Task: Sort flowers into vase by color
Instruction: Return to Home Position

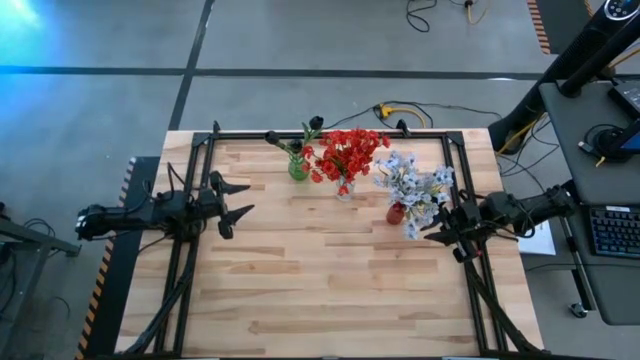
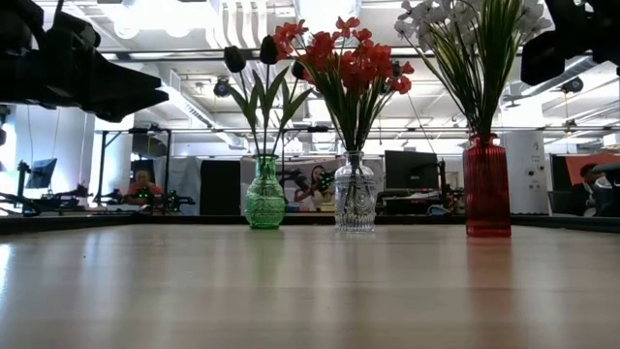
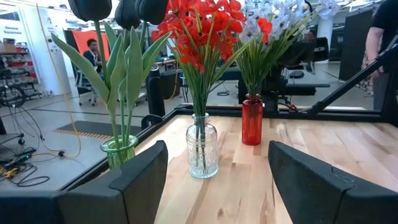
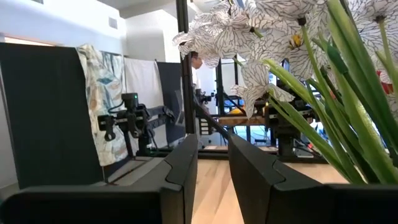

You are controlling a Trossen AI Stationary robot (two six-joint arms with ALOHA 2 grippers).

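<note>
- left arm (image 1: 150,213): dark, slim, jointed segments, black housings
- left gripper (image 1: 238,200): two matte black wedge fingers (image 3: 140,180), flat inner faces
- right arm (image 1: 530,207): same dark build
- right gripper (image 1: 442,238): black angular fingers (image 4: 177,180), bevelled edges

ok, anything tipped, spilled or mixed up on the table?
Nothing stands out. The green vase, clear vase and red vase stand upright, one flower colour each; no stems on the table. The left gripper and right gripper hold nothing.
</note>
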